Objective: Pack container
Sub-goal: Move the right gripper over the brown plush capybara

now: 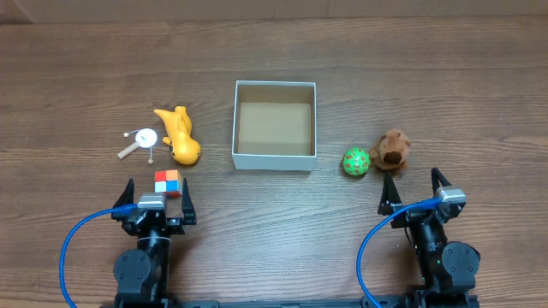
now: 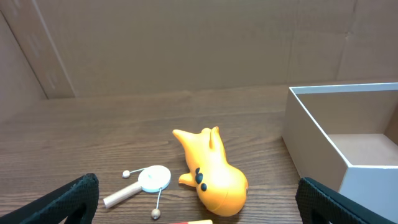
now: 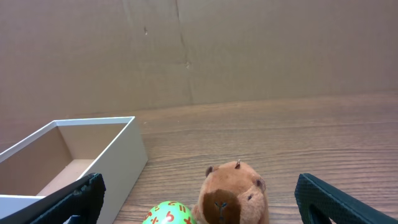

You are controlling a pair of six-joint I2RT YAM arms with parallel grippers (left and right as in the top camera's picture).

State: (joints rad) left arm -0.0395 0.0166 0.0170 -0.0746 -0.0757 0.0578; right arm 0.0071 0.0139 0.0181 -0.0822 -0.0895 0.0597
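The container (image 1: 275, 160) is a square white-walled box with a bare brown floor at the table's middle; it also shows in the left wrist view (image 2: 311, 127) and the right wrist view (image 3: 118, 155). Left of it lie an orange duck toy (image 1: 181, 137) (image 2: 211, 174), a small white hand drum (image 1: 146, 139) (image 2: 152, 179) and a coloured cube (image 1: 169, 181). Right of it sit a green patterned ball (image 1: 356, 162) (image 3: 169, 214) and a brown plush capybara (image 1: 393, 150) (image 3: 233, 196). My left gripper (image 1: 156, 198) is open, just in front of the cube. My right gripper (image 1: 414, 193) is open, just in front of the plush.
A brown cardboard wall (image 2: 186, 43) stands along the far side of the wooden table (image 1: 274, 239). Blue cables (image 1: 73, 248) loop beside each arm base near the front edge.
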